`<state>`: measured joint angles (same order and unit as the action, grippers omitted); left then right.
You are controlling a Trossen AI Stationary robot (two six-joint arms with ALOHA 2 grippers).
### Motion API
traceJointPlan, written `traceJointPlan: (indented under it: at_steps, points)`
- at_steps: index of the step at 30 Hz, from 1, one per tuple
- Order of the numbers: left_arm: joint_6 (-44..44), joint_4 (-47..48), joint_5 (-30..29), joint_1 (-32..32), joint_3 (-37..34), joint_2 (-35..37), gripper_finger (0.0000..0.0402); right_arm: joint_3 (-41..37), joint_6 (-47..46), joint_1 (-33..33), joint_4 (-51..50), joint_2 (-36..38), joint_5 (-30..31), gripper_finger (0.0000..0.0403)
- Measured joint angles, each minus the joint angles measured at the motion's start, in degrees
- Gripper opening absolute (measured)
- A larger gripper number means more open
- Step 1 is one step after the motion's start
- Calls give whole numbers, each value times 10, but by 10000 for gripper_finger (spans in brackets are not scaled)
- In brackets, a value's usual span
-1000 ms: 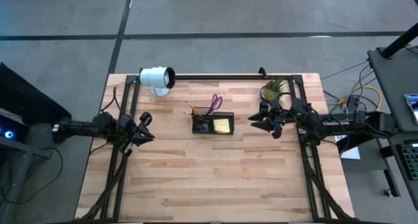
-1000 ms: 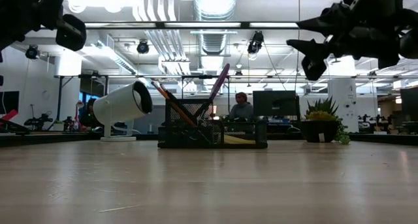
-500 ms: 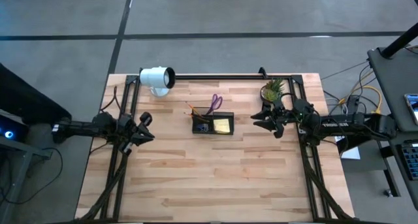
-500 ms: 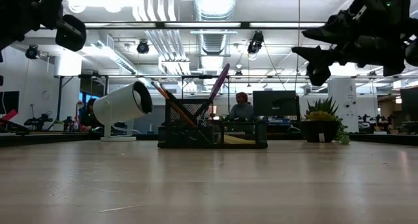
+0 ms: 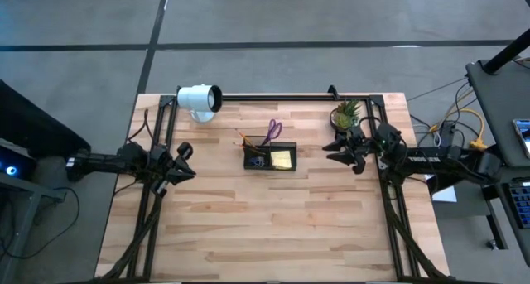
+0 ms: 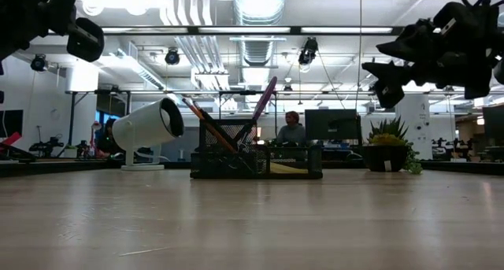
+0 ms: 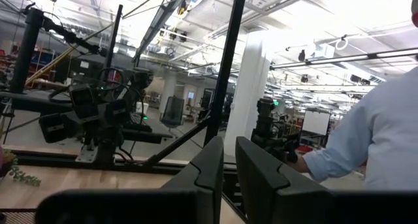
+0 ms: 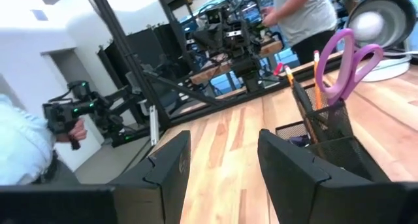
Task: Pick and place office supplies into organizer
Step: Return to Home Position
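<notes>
Right arm backing away from your filled organizer.

Your right gripper (image 5: 334, 152), jaws wide and empty, has drawn back toward 3 o'clock of the organizer (image 5: 270, 158), which holds the scissors (image 5: 274, 131) and yellow pad (image 5: 281, 159); loading looks finished. Your left gripper (image 5: 189, 170), jaws narrow, waits at 9 o'clock. No readable writing.

Evenly lit table (image 5: 273, 226) from above, faint shadows, ceiling lights (image 6: 260, 1) glaring in low view
</notes>
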<state>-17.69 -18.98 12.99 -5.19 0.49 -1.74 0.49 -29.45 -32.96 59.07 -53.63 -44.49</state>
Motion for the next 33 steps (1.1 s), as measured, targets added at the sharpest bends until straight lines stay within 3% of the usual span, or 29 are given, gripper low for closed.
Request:
traceJointPlan:
  at_steps: [12, 19, 25, 33]
  points:
    - [0, 0, 0, 0, 0, -8, 27, 0, -3, -11, -64, -1, -6, 166]
    - [1, 2, -3, 0, -1, -24, 27, 0, -144, -11, -68, -1, -6, 166]
    - [0, 4, -2, 0, -1, -42, 27, 0, -171, -11, -73, -1, -6, 166]
    - [1, -144, -2, 0, -1, -11, 27, 0, -169, -11, -79, -2, -5, 166]
